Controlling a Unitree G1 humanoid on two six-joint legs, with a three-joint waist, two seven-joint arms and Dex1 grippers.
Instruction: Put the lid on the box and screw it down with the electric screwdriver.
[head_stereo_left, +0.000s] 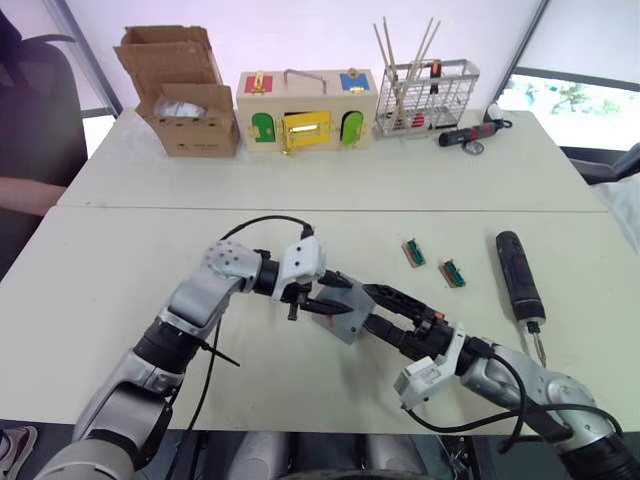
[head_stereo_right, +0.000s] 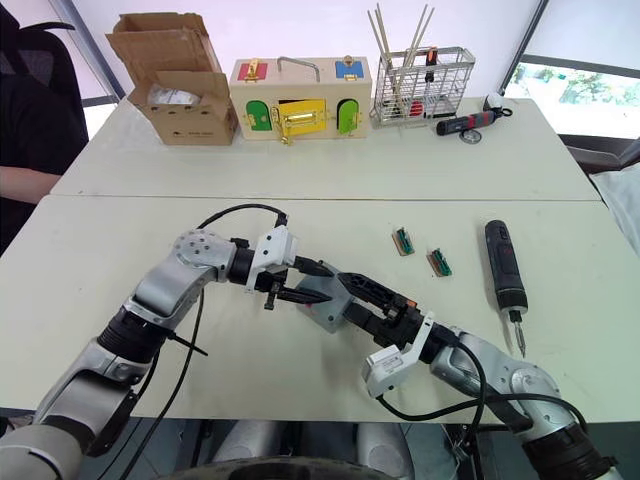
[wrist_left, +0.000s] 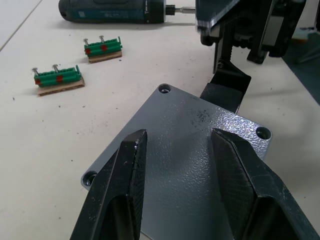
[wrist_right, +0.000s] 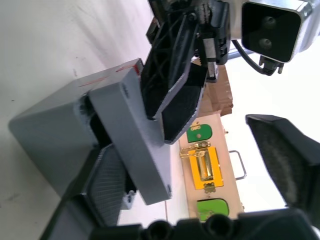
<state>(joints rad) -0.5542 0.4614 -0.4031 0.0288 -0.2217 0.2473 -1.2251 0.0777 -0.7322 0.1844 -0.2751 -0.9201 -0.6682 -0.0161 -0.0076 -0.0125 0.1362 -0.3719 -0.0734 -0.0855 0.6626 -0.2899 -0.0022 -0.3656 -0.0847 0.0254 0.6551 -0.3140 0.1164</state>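
Both grippers meet at the grey box (head_stereo_left: 345, 318), which sits tilted near the middle of the front counter (head_stereo_left: 120, 270). Coming from the robot's left, the left gripper (head_stereo_left: 322, 294) has its two black fingers (wrist_left: 122, 180) spread apart over the lid (wrist_left: 190, 150); in the left wrist view the lid's flat textured face lies between and just beyond them, corner screw holes showing, and neither finger is clamped on it. From the robot's right, the right gripper (head_stereo_left: 385, 305) reaches in with its jaws wide apart. One of its fingers (wrist_right: 107, 185) lies against the underside of the lid's edge at the box's mouth, while the other stands well clear. In the right wrist view the lid (wrist_right: 130, 145) sits askew on the box (wrist_right: 55, 130), one edge lifted so a dark gap shows between them, and a thin red mark runs along the box's side.

On the robot's right, the electric screwdriver (head_stereo_left: 519, 278) lies flat on the counter, bit pointing toward the robot, apart from both grippers. Two small green terminal blocks (head_stereo_left: 433, 262) lie between it and the box.

Along the far counter stand a cardboard box (head_stereo_left: 185, 95), a wooden box with coloured doors (head_stereo_left: 305, 110), a wire basket (head_stereo_left: 428, 98) and a black-and-red hand tool (head_stereo_left: 470, 133).
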